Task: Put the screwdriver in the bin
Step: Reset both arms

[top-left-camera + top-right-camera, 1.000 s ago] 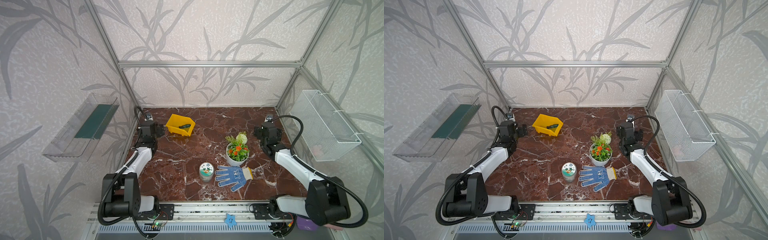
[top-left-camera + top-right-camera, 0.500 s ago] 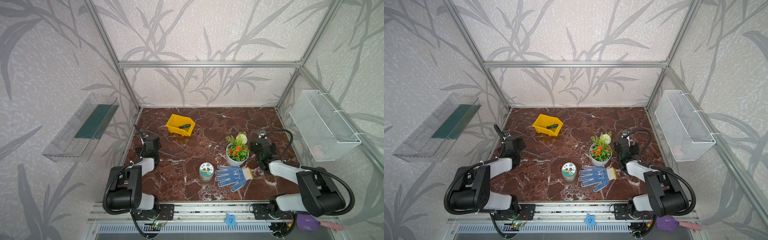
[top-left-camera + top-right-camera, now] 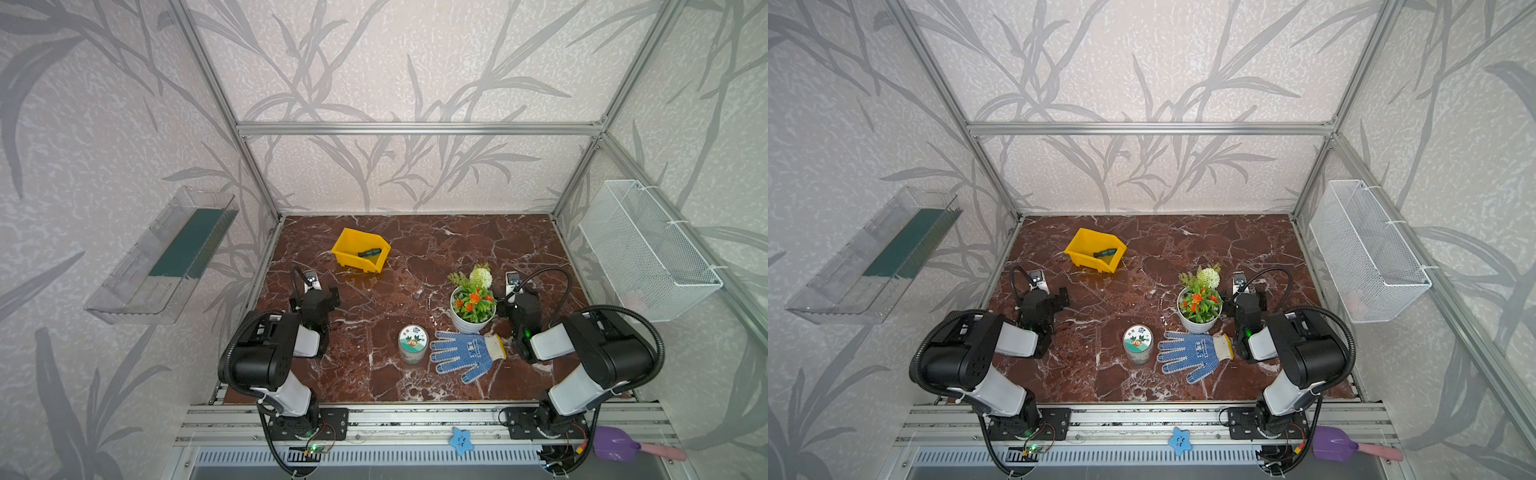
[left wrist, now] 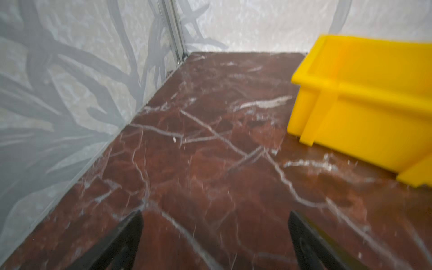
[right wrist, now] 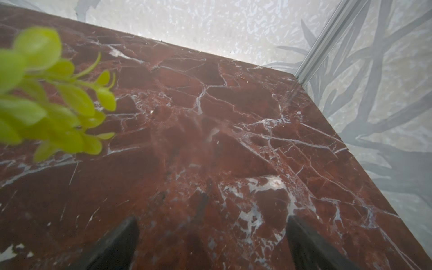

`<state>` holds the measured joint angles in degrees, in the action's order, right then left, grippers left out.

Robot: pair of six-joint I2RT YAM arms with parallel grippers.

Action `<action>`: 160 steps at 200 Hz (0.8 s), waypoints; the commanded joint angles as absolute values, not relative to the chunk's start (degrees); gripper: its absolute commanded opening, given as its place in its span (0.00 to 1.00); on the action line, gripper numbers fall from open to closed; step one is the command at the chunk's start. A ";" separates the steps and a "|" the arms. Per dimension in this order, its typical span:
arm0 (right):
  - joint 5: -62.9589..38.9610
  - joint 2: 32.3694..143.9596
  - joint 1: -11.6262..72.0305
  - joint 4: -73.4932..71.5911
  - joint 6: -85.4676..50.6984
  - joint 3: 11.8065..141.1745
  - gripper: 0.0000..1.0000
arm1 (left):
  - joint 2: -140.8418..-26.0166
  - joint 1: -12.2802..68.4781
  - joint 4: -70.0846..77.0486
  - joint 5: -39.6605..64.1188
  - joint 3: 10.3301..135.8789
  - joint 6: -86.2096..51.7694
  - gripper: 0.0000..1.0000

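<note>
The yellow bin (image 3: 348,258) (image 3: 1082,258) stands at the back left of the marble table. The screwdriver (image 3: 369,252) (image 3: 1105,252), dark green and black, lies inside it. My left gripper (image 3: 316,293) (image 3: 1045,297) is open and empty, low over the table, in front of the bin and apart from it. In the left wrist view its spread gripper (image 4: 215,219) frames bare marble, with the bin (image 4: 364,112) off to one side. My right gripper (image 3: 515,296) (image 3: 1244,293) (image 5: 211,224) is open and empty beside the flower pot.
A white pot of flowers (image 3: 473,319), a small round tin (image 3: 412,343) and a blue dotted glove (image 3: 460,353) sit front centre to right. A clear tray (image 3: 166,257) hangs on the left wall, a white wire basket (image 3: 648,253) on the right wall.
Both arms have folded back toward the front rail. The left gripper has drawn away from the bin, the right one down beside the flower pot. The screwdriver stays in the bin.
</note>
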<state>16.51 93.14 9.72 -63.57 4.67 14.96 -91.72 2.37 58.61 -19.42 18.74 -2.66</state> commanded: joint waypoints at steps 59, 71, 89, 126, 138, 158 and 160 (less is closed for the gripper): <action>9.58 90.72 5.96 -58.86 2.17 19.86 0.99 | -90.35 0.97 56.98 -20.17 20.75 -3.95 0.99; 9.41 90.62 5.98 -58.27 2.15 19.95 0.99 | -90.35 0.97 56.97 -20.13 20.79 -3.93 0.99; 5.67 90.58 5.98 -56.55 3.55 21.01 0.99 | -90.36 0.97 57.00 -20.18 20.76 -3.93 0.99; 3.72 90.64 5.98 -55.68 4.23 21.36 0.99 | -90.35 0.96 56.97 -20.15 20.78 -3.87 0.99; 3.77 90.67 5.98 -55.65 4.27 21.36 0.99 | -90.35 0.96 56.95 -20.20 20.75 -3.93 0.99; 3.76 90.69 5.98 -55.44 4.20 21.61 0.99 | -90.35 0.97 57.02 -20.15 20.82 -3.94 0.99; 3.77 90.74 5.98 -55.41 4.15 21.62 0.99 | -90.35 0.97 57.06 -20.13 20.78 -3.91 0.99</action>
<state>4.47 90.96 5.89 -55.75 3.60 20.53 -90.85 0.99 57.30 -19.59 21.15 -3.20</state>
